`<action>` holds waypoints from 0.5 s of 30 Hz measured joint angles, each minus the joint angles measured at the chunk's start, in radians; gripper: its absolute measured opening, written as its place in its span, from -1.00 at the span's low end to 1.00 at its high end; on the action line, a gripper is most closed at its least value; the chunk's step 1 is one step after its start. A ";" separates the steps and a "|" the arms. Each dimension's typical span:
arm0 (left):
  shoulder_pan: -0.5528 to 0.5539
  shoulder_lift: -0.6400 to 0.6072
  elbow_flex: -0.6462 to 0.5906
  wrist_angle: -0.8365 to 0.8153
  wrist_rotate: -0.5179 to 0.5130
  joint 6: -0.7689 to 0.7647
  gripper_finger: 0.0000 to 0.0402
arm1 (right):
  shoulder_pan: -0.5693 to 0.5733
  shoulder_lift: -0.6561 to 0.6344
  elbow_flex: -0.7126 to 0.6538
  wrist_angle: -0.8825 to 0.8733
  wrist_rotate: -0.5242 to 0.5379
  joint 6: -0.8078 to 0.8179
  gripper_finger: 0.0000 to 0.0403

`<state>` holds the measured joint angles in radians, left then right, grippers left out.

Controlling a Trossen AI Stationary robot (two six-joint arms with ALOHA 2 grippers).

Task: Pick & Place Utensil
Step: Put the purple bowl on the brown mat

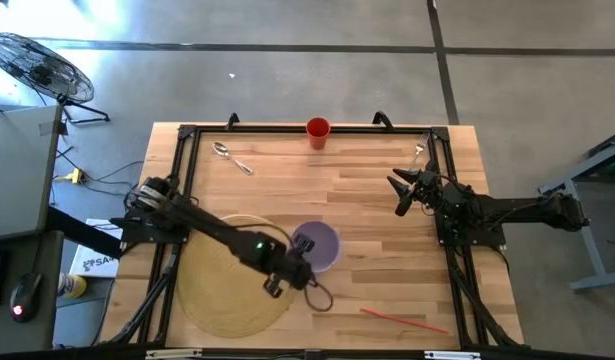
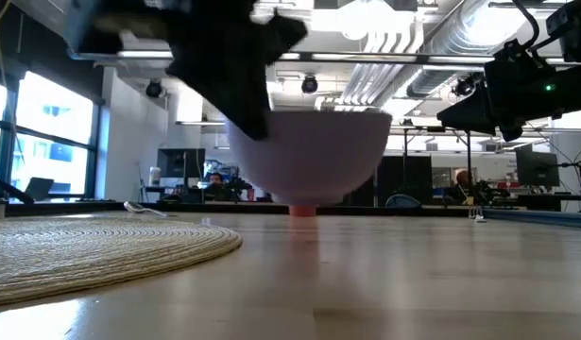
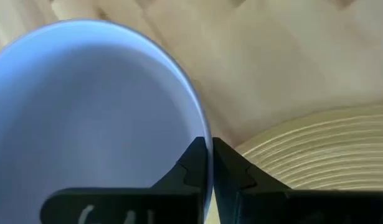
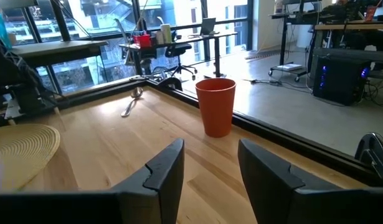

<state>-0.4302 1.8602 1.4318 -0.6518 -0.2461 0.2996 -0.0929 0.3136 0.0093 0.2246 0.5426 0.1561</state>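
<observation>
The bowl (image 1: 318, 244) is being pinched by its rim in the closed left gripper (image 1: 299, 262) beside the mat (image 1: 230, 276) and is probably at risk of tipping or slipping from so thin a hold, while the spoon (image 1: 231, 157) is lying untouched at the table's far edge, well apart from both that gripper and the open, waiting right gripper (image 1: 399, 196).

Little lettering can be read anywhere in these views. A white cardboard box (image 1: 90, 262) on the floor beside the table's left edge carries dark printed letters beginning "SA" — the rest of the word is cut off by the table frame. White markings show on the left gripper's black housing (image 3: 94, 211) in the left wrist view — too blurred to make out as letters or numbers.
</observation>
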 joint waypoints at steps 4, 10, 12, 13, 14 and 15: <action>-0.083 -0.033 0.042 -0.168 0.001 -0.119 -0.98 | 0.000 0.007 0.000 0.004 0.002 0.000 -0.27; -0.224 -0.095 0.035 -0.373 0.009 -0.380 -0.98 | 0.000 0.020 0.000 0.004 -0.009 0.000 -0.28; -0.268 -0.113 0.025 -0.420 0.008 -0.467 -0.98 | 0.000 0.020 0.000 0.001 -0.013 0.000 -0.27; -0.292 -0.122 0.017 -0.407 0.003 -0.505 -0.98 | 0.000 0.023 0.000 0.004 -0.021 0.000 -0.27; -0.316 -0.129 0.010 -0.403 -0.007 -0.541 -0.98 | 0.000 0.023 0.000 0.005 -0.026 0.000 -0.27; -0.337 -0.136 0.002 -0.414 -0.017 -0.577 -0.98 | 0.000 0.025 0.000 0.004 -0.028 0.000 -0.28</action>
<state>-0.7671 1.7238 1.4336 -1.0654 -0.2631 -0.2771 -0.0925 0.3382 0.0097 0.2287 0.5148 0.1562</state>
